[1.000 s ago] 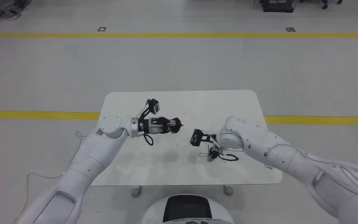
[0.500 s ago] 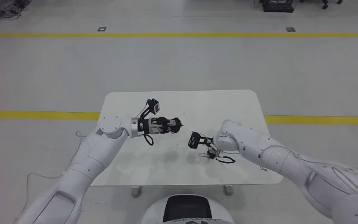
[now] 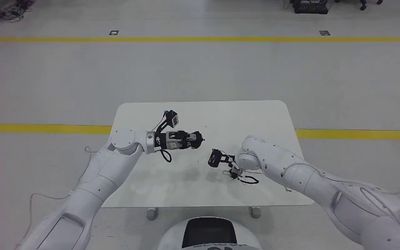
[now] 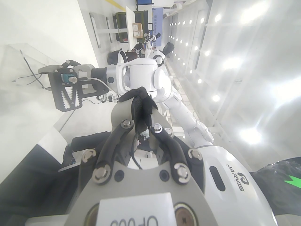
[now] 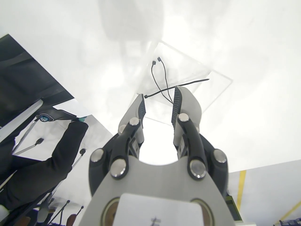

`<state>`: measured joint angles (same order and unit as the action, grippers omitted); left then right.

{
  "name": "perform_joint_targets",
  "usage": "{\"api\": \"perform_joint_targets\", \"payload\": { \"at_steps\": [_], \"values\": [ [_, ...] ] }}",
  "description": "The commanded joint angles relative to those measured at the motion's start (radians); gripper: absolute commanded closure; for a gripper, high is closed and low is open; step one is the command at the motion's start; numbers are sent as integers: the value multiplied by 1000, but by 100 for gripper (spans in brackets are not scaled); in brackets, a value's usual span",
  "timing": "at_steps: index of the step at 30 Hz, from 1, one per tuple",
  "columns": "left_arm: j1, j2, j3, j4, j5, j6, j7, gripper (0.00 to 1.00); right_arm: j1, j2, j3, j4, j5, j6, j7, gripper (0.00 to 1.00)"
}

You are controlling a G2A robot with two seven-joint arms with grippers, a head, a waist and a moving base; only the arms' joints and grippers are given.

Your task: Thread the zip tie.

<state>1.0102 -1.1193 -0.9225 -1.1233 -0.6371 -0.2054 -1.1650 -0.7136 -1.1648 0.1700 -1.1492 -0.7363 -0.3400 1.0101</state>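
Three thin black zip ties (image 5: 164,90) lie crossed in a shallow clear tray (image 5: 218,81) on the white table (image 3: 250,119). My right gripper (image 5: 158,99) hangs just above them, open, its ribbed fingers on either side of the crossing ties and nothing between them. In the top view it sits near the table's front middle (image 3: 232,173). My left gripper (image 3: 199,139) is held above the table's centre, pointing toward the right arm. Its fingers (image 4: 141,109) are pressed shut, with black material bunched at the tips. From the left wrist view the right gripper (image 4: 43,77) stands over the zip ties (image 4: 27,75).
The clear tray's edge (image 5: 150,118) lies close under the right fingers. A black chair or frame (image 5: 28,76) stands beside the table's front edge. Bare white tabletop (image 3: 150,119) lies behind both arms.
My right arm has shifted slightly left and nearer the table's front edge, taking its gripper with it. The left arm has stayed still.
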Motion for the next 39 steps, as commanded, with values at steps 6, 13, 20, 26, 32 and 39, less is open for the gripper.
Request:
{"api": "perform_joint_targets", "payload": {
  "at_steps": [6, 13, 20, 26, 32, 39],
  "values": [
    [0, 0, 0, 0, 0, 0, 0, 100, -1, -24, 0, 45, -11, 0, -24, 79],
    [0, 0, 0, 0, 0, 0, 0, 100, -5, -39, 0, 79, -23, 0, -50, 80],
    [0, 0, 0, 0, 0, 0, 0, 100, -7, -54, 0, 101, -23, 0, -45, 82],
    [0, 0, 0, 0, 0, 0, 0, 100, -7, -65, 0, 116, -25, 0, -44, 88],
    [0, 0, 0, 0, 0, 0, 0, 100, -9, -75, 0, 128, -26, 0, -44, 85],
    [0, 0, 0, 0, 0, 0, 0, 100, -12, -86, 0, 145, -28, 0, -42, 86]
  ]
}}
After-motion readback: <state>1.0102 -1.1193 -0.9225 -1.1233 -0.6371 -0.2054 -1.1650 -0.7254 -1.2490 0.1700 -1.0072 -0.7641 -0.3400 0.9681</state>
